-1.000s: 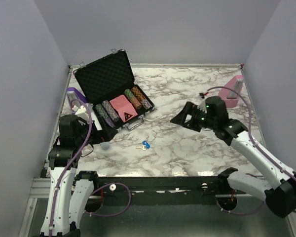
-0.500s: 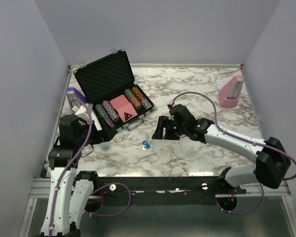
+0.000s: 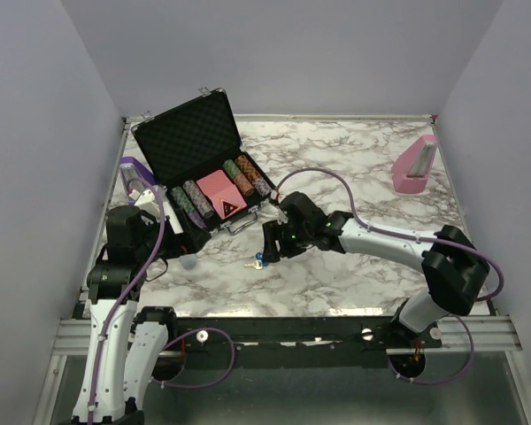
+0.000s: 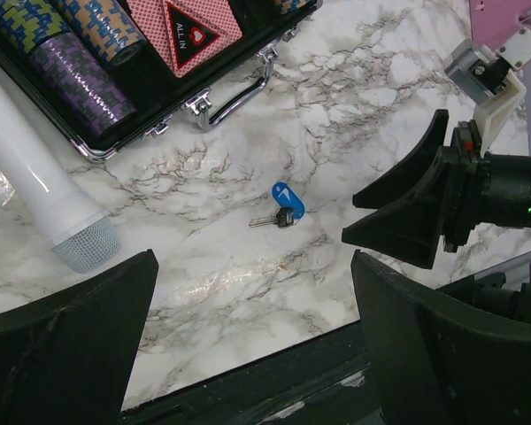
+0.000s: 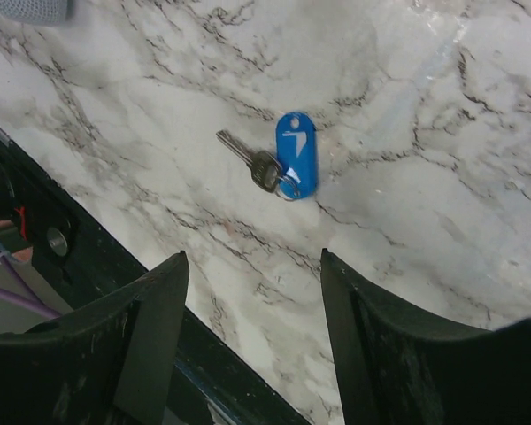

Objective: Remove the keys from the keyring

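Centrally in the right wrist view, a small silver metal key (image 5: 237,146) and blue oval plastic keyring (image 5: 296,152) are lying joined on a white marble table (image 5: 425,88). The right gripper (image 5: 252,266) is being held spread just above them, probably for grasping; the left gripper (image 4: 252,266), likewise spread and empty, is being held aside.

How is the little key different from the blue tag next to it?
The key is silver metal; the tag is blue with a pale mark. The key is thin; the tag is a wider oval. Both lie flat on the marble table, joined at one end.
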Tool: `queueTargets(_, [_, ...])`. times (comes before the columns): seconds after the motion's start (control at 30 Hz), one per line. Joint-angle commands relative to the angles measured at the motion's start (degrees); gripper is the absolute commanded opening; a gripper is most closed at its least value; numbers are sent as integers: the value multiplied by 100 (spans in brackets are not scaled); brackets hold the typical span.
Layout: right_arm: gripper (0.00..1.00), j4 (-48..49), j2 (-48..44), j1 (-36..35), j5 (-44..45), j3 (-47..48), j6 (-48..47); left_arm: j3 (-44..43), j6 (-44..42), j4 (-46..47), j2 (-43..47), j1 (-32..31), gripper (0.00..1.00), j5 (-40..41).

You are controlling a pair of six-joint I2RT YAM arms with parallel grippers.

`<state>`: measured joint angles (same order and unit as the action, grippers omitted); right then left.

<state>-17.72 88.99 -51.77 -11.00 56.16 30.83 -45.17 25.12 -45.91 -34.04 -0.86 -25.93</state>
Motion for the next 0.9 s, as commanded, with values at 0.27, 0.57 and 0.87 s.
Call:
queueTargets(0.27, [64, 392, 1340, -26, -894, 773, -771, 87, 54, 126, -24, 7, 99, 124])
queueTargets(0.57, [64, 409, 1700, -26, -1079, 1011, -973, 96, 63, 144, -15, 7, 99, 132])
queueTargets(0.87, [63, 383, 1964, -26, -1272, 1151, -1105, 96, 72, 144, 12, 7, 99, 159])
